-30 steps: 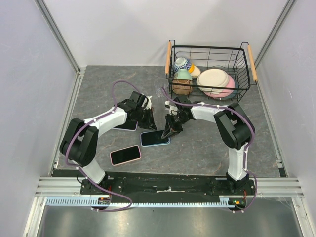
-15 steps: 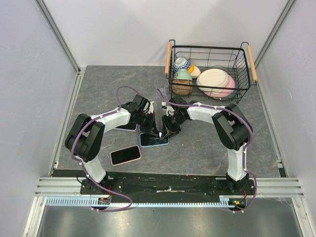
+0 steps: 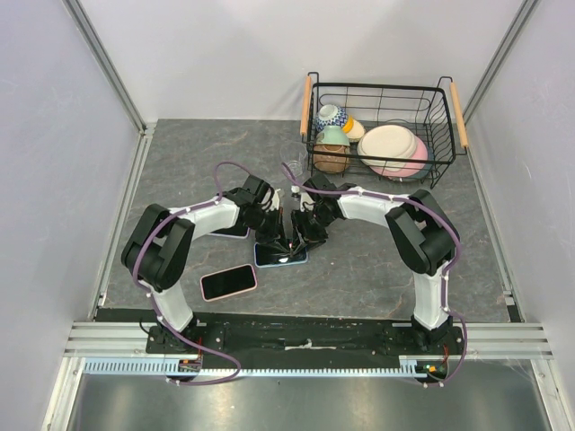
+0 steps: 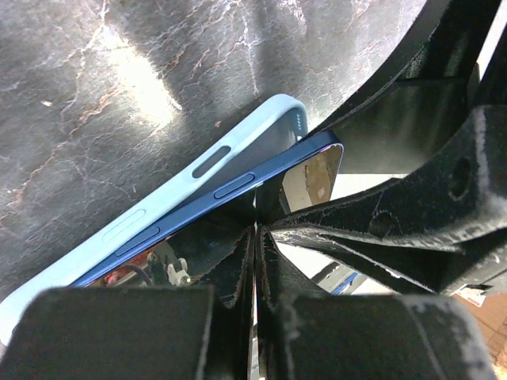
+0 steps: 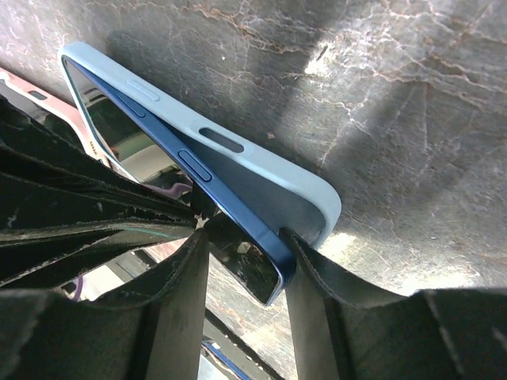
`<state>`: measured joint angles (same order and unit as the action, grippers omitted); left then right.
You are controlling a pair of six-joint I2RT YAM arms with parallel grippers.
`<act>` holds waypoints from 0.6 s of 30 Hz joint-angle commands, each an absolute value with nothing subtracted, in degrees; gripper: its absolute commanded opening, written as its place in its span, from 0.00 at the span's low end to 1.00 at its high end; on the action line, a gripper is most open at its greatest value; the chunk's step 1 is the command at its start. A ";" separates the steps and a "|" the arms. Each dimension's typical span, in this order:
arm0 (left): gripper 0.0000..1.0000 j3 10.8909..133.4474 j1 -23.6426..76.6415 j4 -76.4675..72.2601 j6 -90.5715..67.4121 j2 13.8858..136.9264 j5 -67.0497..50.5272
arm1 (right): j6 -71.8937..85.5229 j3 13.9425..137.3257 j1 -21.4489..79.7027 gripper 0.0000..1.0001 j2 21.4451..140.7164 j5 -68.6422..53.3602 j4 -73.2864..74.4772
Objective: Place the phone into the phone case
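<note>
1. Two sets of fingers crowd one spot near the middle of the bench (image 3: 377, 269). The left fingers (image 3: 280, 241) reach in from about 10 o'clock and the right fingers (image 3: 304, 239) from about 1 o'clock, and they nearly touch over the phone case (image 5: 261, 170).
2. Light blue and flat on the bench, the phone case lies with its long axis running roughly 9 to 3 o'clock in the top view.
3. Inside it the dark blue phone (image 4: 238, 184) sits as a wedge. One short end is down within the rim, and the other is tilted up, clear of the case.
4. That raised end is what the next move turns on. In the right wrist view it lies just ahead of the right fingers, which stand spread with the lifted corner between them. One of them touches the edge there, but I cannot tell whether they pinch it.
5. The left fingers are closed together with nothing between them, their tips against the phone close to its side buttons.
6. From above the fingers hide which end is up, though it seems to be the 3 o'clock end.
7. My judgement is that the phone is partly seated. The right arm is nearer the raised end, so a downward press there should finish the seating while the left fingers pin the phone.
</note>
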<state>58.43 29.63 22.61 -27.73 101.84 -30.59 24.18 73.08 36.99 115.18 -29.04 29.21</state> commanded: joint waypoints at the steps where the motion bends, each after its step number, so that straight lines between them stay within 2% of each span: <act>1: 0.02 57.04 29.71 24.08 -28.30 107.39 -21.27 | 18.11 68.12 39.20 0.49 122.17 -5.63 35.59; 12: 0.02 55.63 29.27 25.14 -29.18 109.07 -19.07 | 17.58 68.20 39.29 0.65 120.42 -0.35 39.37; 18: 0.02 55.55 29.00 25.22 -28.83 109.51 -19.07 | 17.58 69.08 39.37 0.68 118.48 0.53 40.17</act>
<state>58.81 28.84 23.55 -30.22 104.31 -31.94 23.83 73.69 40.10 112.40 -19.00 32.12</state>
